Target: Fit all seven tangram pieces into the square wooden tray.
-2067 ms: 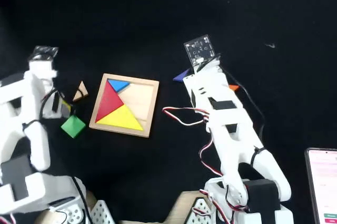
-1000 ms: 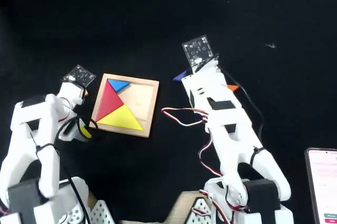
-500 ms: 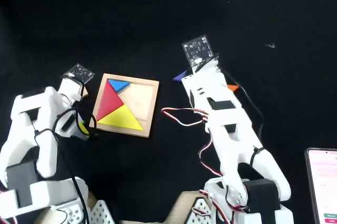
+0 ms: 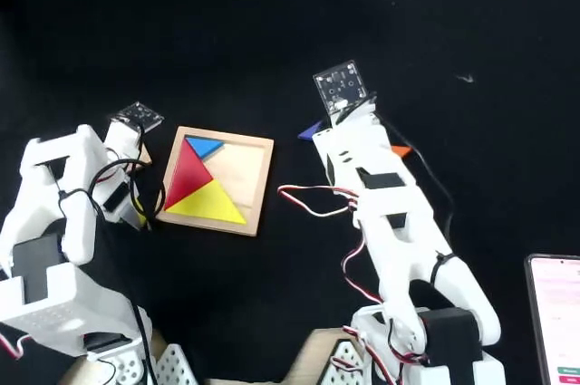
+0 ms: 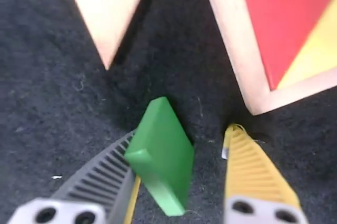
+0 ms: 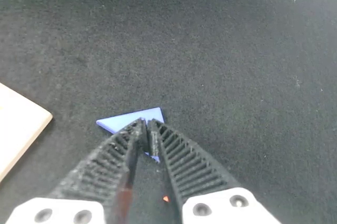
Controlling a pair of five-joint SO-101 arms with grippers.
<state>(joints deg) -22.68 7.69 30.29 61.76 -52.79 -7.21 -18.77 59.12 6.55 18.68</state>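
**Green square between spread jaws at the tray's corner; three pieces seated**

The square wooden tray [image 4: 259, 187] lies on the black table [image 4: 471, 32] between the two arms. Three pieces sit inside it. A red triangle [image 4: 187, 174] lies along the side nearest the left arm. A yellow triangle [image 4: 210, 205] lies along the side nearest the arm bases. A small blue triangle [image 4: 204, 145] sits in the far corner on the left arm's side. The rest of the tray floor is bare wood.

The left pincer [image 5: 181, 135] is low over the table just outside the tray's near corner on the left arm's side. Its jaws are spread. The green square [image 5: 160, 163] stands tilted between them. It leans against the grey finger [image 5: 100, 176] and is apart from the yellow finger [image 5: 247, 166]. A pale wooden triangle [image 5: 105, 8] lies flat close by, outside the same side of the tray.

The right pincer [image 6: 146, 127] is beyond the tray's opposite side, with its jaws pressed together. Its tips are over a violet-blue triangle [image 6: 124, 122] that lies flat on the table near that edge of the tray. Whether the tips touch the triangle cannot be told. An orange piece [image 4: 401, 150] shows farther from the tray, just past the right arm.
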